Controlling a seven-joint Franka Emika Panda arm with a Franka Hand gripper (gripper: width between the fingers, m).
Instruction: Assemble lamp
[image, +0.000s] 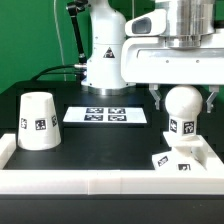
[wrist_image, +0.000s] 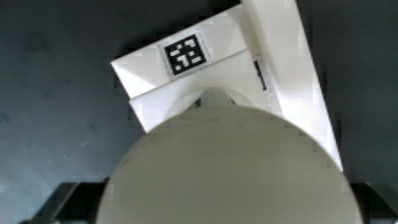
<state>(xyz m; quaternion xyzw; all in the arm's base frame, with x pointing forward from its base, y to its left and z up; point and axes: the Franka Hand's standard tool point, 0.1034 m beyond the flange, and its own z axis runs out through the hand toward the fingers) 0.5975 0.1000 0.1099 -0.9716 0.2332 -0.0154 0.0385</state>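
Note:
The ball-shaped white bulb (image: 182, 104) is held upright between the fingers of my gripper (image: 183, 99), which is shut on it. Its tagged stem points down at the low sloped square base (image: 178, 159), which sits at the exterior view's right, against the white wall. I cannot tell whether stem and base touch. In the wrist view the bulb (wrist_image: 222, 160) fills the middle and hides most of the base (wrist_image: 178, 70), of which one tagged corner shows. The cup-like shade (image: 38, 120) stands mouth down at the exterior view's left.
The marker board (image: 105, 115) lies on the black table behind the parts. A white wall (image: 100, 181) runs along the front edge and turns up both sides. The arm's white base (image: 102, 50) stands at the back.

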